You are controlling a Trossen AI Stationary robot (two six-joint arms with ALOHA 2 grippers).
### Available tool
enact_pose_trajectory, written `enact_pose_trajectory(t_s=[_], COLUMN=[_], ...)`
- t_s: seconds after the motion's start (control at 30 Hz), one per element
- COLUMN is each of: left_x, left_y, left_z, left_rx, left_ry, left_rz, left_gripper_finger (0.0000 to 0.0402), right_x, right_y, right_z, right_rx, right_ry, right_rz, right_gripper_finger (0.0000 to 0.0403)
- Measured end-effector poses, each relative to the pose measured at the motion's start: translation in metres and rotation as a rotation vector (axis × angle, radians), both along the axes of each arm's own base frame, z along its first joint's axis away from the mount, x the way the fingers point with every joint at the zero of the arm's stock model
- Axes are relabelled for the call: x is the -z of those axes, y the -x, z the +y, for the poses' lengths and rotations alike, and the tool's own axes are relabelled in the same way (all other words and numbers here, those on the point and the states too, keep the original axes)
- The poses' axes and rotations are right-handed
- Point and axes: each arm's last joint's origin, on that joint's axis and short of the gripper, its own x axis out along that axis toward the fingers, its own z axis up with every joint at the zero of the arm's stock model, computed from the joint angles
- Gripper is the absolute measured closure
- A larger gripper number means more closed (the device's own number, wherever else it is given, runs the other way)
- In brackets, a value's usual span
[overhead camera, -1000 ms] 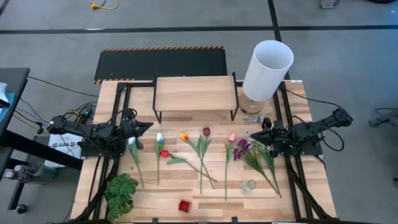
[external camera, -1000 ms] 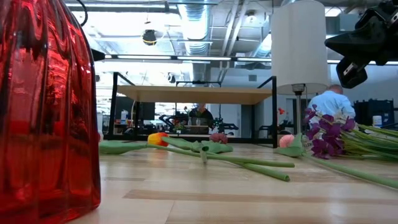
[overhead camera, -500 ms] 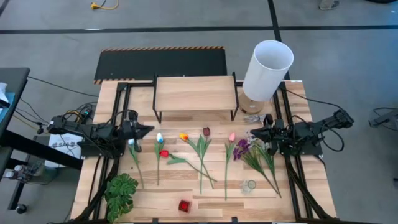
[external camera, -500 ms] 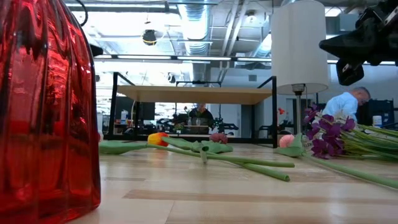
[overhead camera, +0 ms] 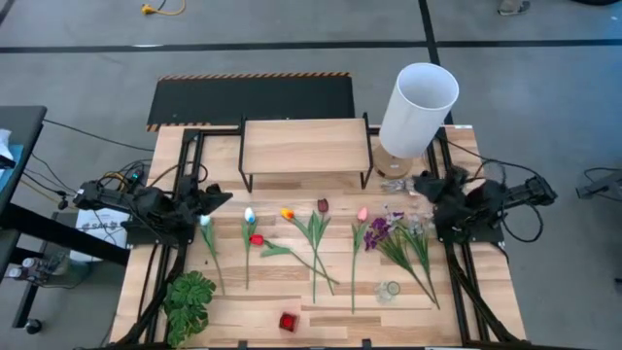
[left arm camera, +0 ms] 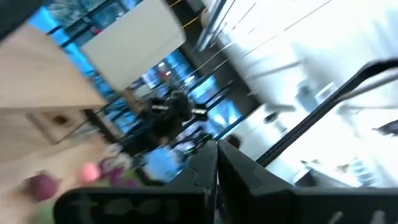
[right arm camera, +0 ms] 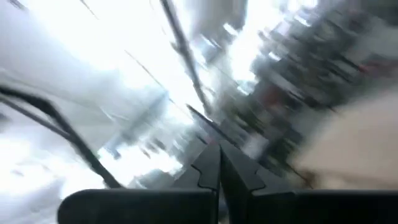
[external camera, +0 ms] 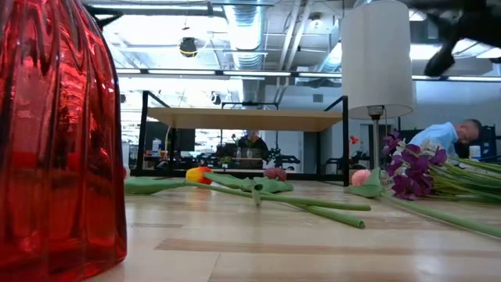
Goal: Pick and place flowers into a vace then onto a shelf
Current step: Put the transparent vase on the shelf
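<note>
Several long-stemmed tulips lie side by side on the table: white (overhead camera: 206,222), red (overhead camera: 256,239), orange (overhead camera: 287,213), maroon (overhead camera: 323,205) and pink (overhead camera: 362,214). A purple-and-white bunch (overhead camera: 379,231) lies to their right and also shows in the low view (external camera: 407,168). The red vase (overhead camera: 289,321) stands near the table's near edge, and looms large in the low view (external camera: 55,133). The wooden shelf (overhead camera: 304,146) stands at the far side. My left gripper (overhead camera: 224,198) hovers shut beside the white tulip. My right gripper (overhead camera: 421,185) is shut and raised beyond the purple bunch, near the lamp.
A white-shaded lamp (overhead camera: 418,97) stands at the far right corner, close to my right gripper. A green leafy plant (overhead camera: 190,301) lies at the near left corner. A small clear glass (overhead camera: 389,289) sits near the bunch's stems. A black striped panel (overhead camera: 253,97) lies behind the table.
My right gripper has risen and swung away from the purple bunch toward the far edge and the lamp, climbing nearly out of the top of the low view. My left arm has tipped its gripper upward a long way. The flowers have stayed where they were.
</note>
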Motion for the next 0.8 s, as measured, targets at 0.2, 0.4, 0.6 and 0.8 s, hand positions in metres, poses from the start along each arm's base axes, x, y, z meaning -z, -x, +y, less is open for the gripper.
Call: enact_pose_trajectory(t_s=[0.2, 0.4, 0.6, 0.8], left_x=[-0.015, -0.028, -0.035, -0.033], left_y=[0.007, 0.014, 0.013, 0.009], left_z=[0.002, 0.001, 0.001, 0.000], left_rx=[0.001, 0.026, 0.014, 0.018], left_ry=[0.023, -0.042, -0.087, -0.093], left_rz=[-0.172, -0.292, -0.280, -0.251], left_gripper_finger=[0.0401, 0.0401, 0.0401, 0.0401], right_x=[-0.035, -0.069, -0.093, -0.093], right_y=[0.015, 0.005, -0.018, -0.043], right_z=[0.004, 0.009, 0.025, 0.054], right_rx=[-0.184, -0.281, -0.438, -0.524], right_ry=[0.199, 0.184, 0.061, -0.085], right_rz=[-0.195, 0.173, 0.589, 1.057], right_gripper_finger=[0.0403, 0.0403, 0.0403, 0.0403])
